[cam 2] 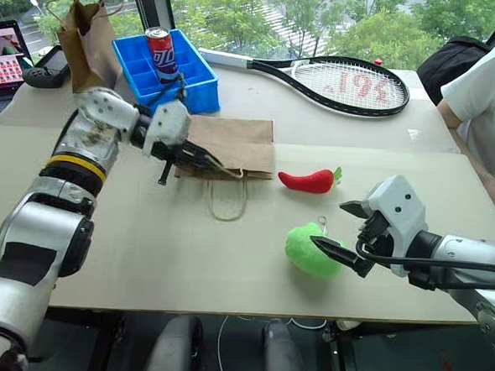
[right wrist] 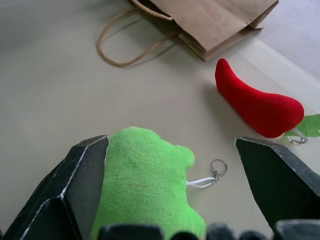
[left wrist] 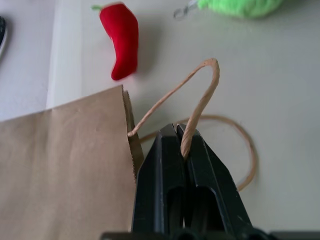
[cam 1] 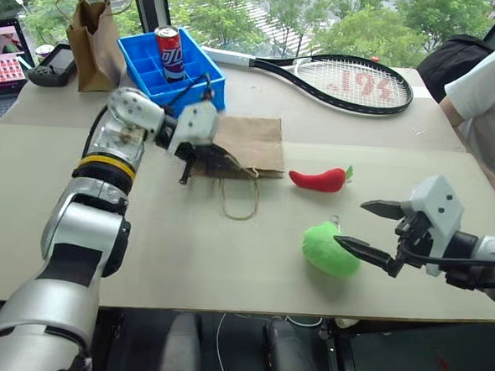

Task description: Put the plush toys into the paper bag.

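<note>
Left wrist view: black fingers (left wrist: 181, 135) pinch twisted kraft-paper handle (left wrist: 202, 95) of flat bag (left wrist: 65, 165).

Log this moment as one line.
left gripper: shut on bag handle | right gripper: open, above green plush | chili plush: on table

Bright daylight from the windows (cam 1: 266, 14) behind floods the counter (cam 1: 227, 251), casting soft, faint shadows; the close-up black fingers (right wrist: 65, 195) of the right tool (cam 1: 364, 225) blur at the wrist view's edge.

Two plush toys (cam 1: 318, 180) – two paper bags (cam 1: 248, 143)
</note>
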`<state>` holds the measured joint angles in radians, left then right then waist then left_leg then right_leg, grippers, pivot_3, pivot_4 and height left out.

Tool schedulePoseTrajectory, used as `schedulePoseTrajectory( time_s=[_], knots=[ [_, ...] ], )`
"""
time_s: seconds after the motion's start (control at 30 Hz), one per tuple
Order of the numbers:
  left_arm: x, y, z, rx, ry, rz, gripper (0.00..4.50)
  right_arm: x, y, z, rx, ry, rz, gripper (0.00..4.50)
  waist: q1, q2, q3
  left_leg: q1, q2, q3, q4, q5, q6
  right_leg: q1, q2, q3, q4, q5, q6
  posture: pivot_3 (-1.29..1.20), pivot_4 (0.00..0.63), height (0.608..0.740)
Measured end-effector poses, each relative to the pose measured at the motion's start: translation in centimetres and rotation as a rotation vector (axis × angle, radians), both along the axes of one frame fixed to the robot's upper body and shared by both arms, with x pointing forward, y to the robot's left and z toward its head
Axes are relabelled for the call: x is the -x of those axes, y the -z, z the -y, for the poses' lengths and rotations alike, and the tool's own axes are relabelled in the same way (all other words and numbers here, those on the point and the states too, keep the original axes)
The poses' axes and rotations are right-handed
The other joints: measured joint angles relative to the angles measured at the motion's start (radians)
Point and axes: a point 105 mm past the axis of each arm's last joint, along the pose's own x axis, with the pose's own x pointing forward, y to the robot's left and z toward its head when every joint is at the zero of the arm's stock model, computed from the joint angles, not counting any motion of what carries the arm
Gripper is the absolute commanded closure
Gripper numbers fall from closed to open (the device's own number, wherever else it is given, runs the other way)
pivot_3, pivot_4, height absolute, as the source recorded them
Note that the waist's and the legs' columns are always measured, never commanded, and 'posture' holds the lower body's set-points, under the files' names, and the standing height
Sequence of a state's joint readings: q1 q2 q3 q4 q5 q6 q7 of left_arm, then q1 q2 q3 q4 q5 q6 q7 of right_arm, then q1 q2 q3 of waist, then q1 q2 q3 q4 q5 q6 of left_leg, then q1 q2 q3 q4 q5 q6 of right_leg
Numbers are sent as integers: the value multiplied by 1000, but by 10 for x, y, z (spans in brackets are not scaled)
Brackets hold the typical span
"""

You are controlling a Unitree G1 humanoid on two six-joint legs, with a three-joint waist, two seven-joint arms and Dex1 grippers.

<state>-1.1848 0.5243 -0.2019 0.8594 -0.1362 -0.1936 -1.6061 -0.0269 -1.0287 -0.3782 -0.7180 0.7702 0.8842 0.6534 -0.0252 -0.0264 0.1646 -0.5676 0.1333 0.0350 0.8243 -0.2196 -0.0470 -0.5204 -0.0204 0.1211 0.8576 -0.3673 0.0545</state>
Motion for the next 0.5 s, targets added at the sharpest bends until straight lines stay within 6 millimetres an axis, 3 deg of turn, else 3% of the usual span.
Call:
schedulePoseTrajectory(
  time_s=[0.1,0.27,0.37,0.5],
  knots=[
    [17,-20,11,139,-17,-163,4474,3,0,-2,-18,-13,-10,0,-6,0,0,2,0,-2,0,0,0,3,0,-1,0,0,0,0,150,658],
    [49,-40,21,196,-84,-333,4474,5,-1,-18,-82,-52,-4,0,-21,0,0,8,0,-3,0,0,0,10,0,-3,0,-1,0,0,150,658],
    [55,-39,24,211,-138,-391,4474,5,-1,-35,-135,-92,-2,0,-23,0,0,13,0,-3,0,0,0,13,0,-3,0,-4,6,0,150,658],
    [50,-11,19,213,-262,-508,4500,-4,-3,-73,-258,-135,13,1136,-26,0,0,13,-1,-4,0,1,1,13,1,-2,2,-4,6,0,150,658]
  ],
)
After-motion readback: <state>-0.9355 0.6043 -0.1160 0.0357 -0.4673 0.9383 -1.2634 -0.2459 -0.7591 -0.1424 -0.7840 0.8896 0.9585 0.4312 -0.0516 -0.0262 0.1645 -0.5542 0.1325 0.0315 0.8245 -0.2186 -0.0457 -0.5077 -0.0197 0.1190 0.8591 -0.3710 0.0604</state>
